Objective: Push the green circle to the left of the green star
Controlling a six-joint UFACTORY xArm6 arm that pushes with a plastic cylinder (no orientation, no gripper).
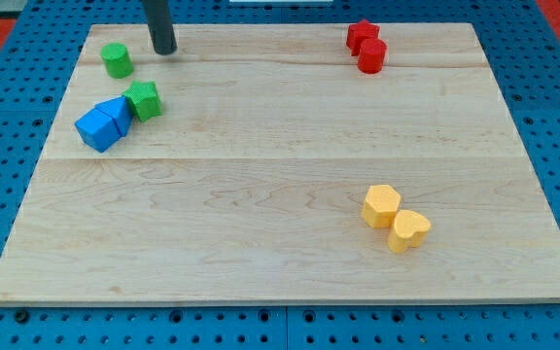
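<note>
Clearly my tip (165, 51), a bare rod holding nothing, stood near the board's top-left corner right of the green circle (117, 60), where a steep push risked knocking the green star (145, 100).

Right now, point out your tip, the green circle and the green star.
my tip (165, 51), camera view, rod's very end.
green circle (117, 59), camera view, top face.
green star (145, 99), camera view, top face.

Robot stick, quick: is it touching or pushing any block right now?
My tip: touching nothing, no gripper to open or close. It sits to the view's right of the green circle and above the green star.
</note>
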